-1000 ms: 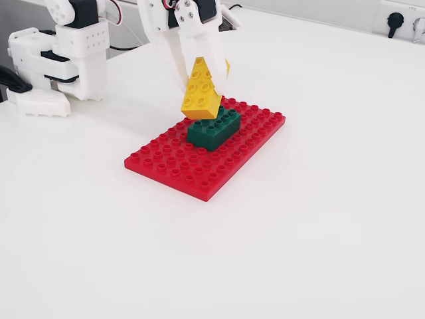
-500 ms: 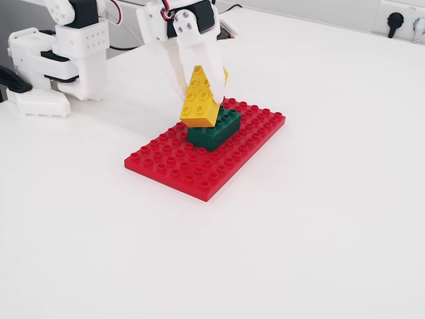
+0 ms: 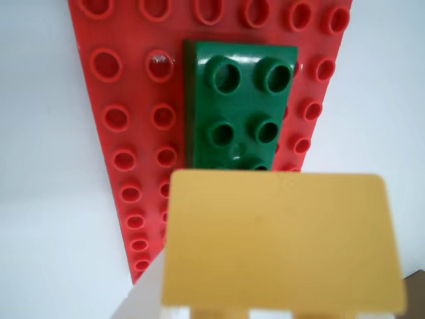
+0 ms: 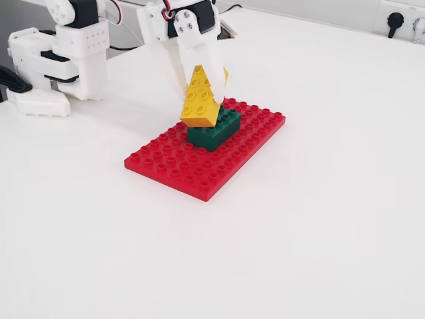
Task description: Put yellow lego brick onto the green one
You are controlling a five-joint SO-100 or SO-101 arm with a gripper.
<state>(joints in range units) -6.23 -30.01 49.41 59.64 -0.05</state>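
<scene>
In the fixed view, the arm's white base [image 4: 66, 50] stands at the far left of the table [image 4: 319, 219], bolted clear of the work so the arm can reach out over it. Moving right, the claw [image 4: 199, 70] comes down from above, closed on the yellow lego brick [image 4: 200, 100]. The brick is steeply tilted with its studs facing the camera, probably just how it sat in the grip. Its lower edge seems to rest on or just above the near end of the green one [image 4: 214, 128], so the stacking looks close but unfinished. The green brick is pressed onto the red baseplate [image 4: 206, 153], which should keep it from sliding when pushed on. In the wrist view the yellow brick [image 3: 279, 239] hides the green brick's [image 3: 242, 106] near end; levelling it looks necessary before the studs can seat.
</scene>
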